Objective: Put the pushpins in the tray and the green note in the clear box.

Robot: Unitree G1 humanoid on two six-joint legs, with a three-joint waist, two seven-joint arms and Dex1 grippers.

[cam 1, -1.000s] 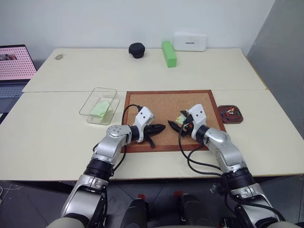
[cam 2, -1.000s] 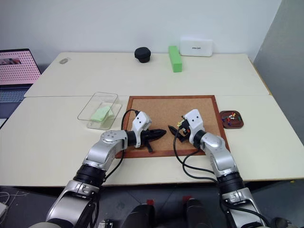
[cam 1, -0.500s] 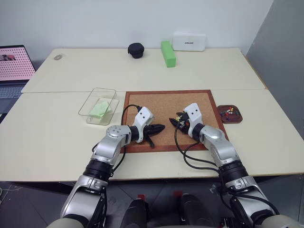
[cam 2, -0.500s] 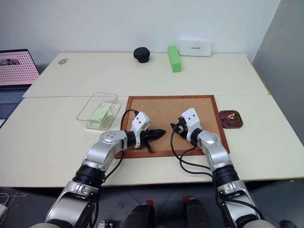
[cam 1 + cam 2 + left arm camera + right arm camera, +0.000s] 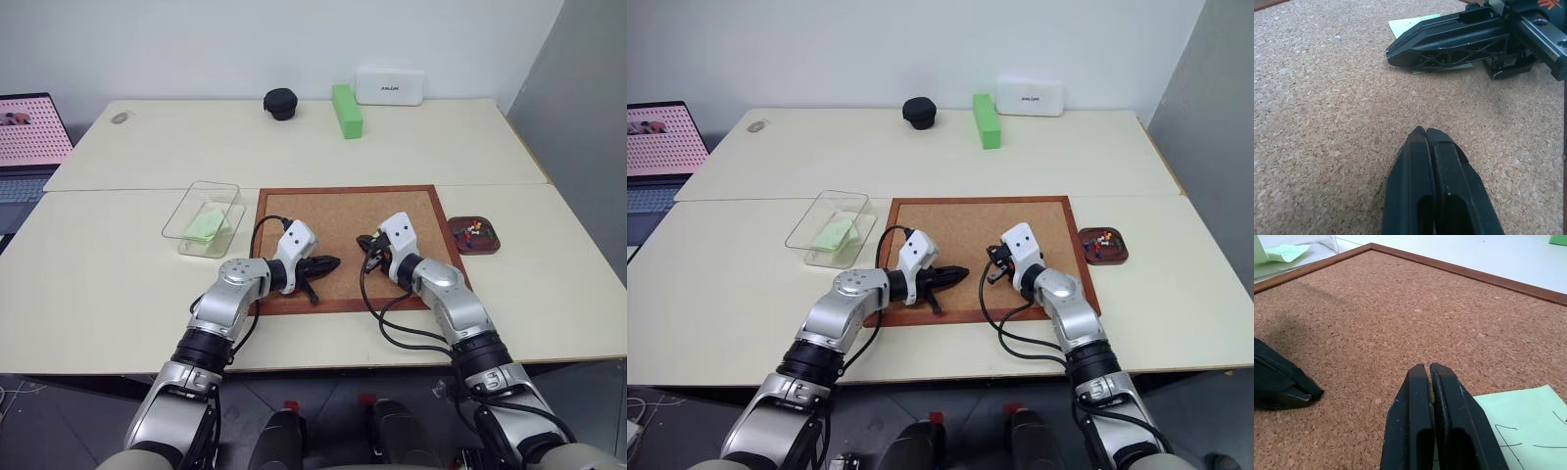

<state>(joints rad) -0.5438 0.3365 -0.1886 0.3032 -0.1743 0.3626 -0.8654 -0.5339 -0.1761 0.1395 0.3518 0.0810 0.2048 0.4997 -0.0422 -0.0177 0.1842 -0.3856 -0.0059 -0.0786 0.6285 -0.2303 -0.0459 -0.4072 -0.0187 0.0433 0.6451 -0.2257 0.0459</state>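
Note:
On the corkboard (image 5: pixel 343 211) my two grippers face each other a short way apart. My left gripper (image 5: pixel 1422 131) is shut and empty, its tips low over bare cork. My right gripper (image 5: pixel 1427 366) is also shut, at the edge of a pale-green note (image 5: pixel 1518 426) that lies flat on the cork with pen marks on it. Whether anything sits between its fingers cannot be seen. Another pale-green sheet (image 5: pixel 206 223) lies inside the clear box (image 5: pixel 192 210), left of the board. The small dark tray (image 5: pixel 489 242), right of the board, holds several coloured pushpins (image 5: pixel 472 230).
Along the far side of the table stand a thick bright-green block (image 5: pixel 347 110), a black round case (image 5: pixel 281 103) and a white box (image 5: pixel 391 85). A laptop (image 5: pixel 29 137) sits off the left edge. The corkboard's wooden frame (image 5: pixel 343 189) is slightly raised.
My right gripper has gone from open to shut at the note's edge. The left gripper has stayed shut and still.

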